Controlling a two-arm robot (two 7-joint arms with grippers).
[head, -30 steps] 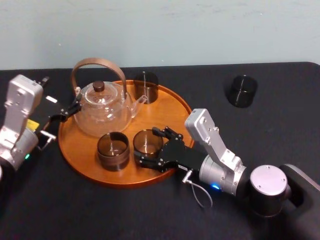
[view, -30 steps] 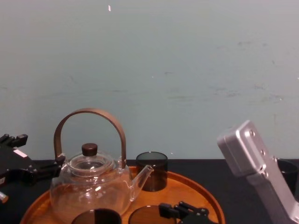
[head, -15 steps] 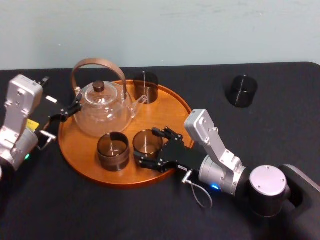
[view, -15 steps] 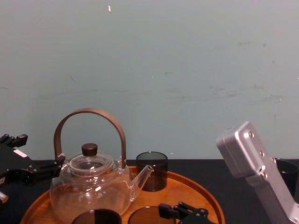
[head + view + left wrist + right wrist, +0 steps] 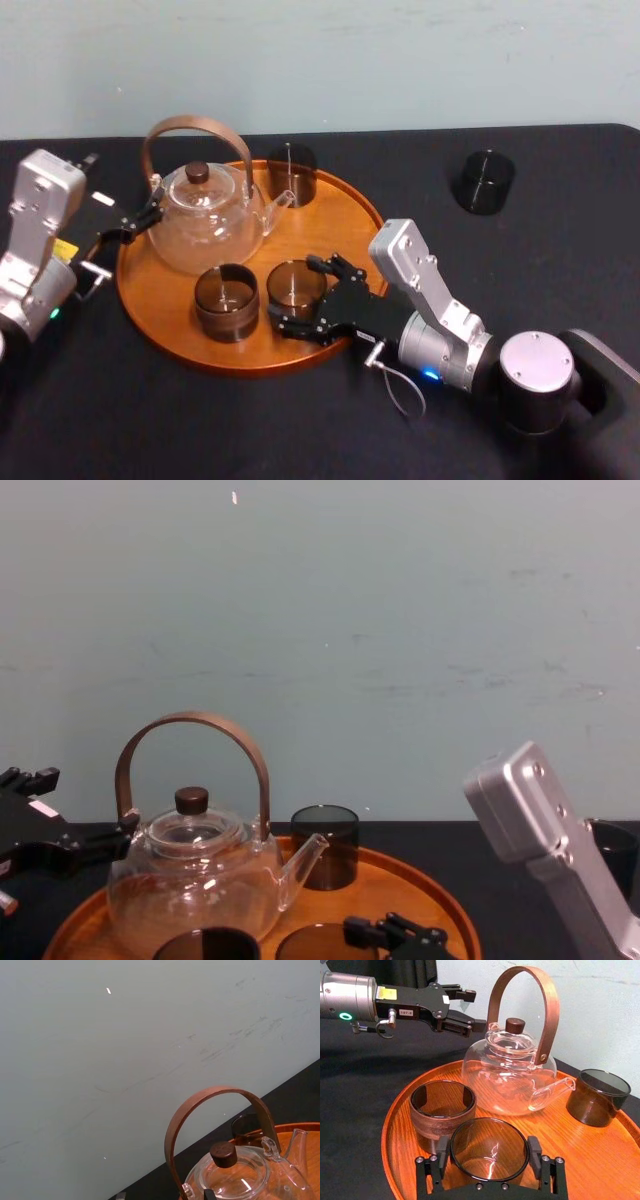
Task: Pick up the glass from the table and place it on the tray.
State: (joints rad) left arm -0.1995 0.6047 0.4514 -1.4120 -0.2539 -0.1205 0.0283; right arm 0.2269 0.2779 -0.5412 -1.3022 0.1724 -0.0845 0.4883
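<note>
The glass (image 5: 489, 1156) stands on the tray (image 5: 330, 215) at the lower centre of the head view, just beside another dark glass (image 5: 226, 301). The right gripper (image 5: 291, 292) has its jaws open around its two sides. Above them sits the teapot (image 5: 210, 225). At the tray's left rim hangs the left gripper (image 5: 148, 218) over the tabletop (image 5: 560, 250), jaws apart.

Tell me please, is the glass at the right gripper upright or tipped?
Upright: the glass has its mouth up and walls vertical, standing on the tray between the right gripper's open jaws. The left gripper sits beside the teapot.
</note>
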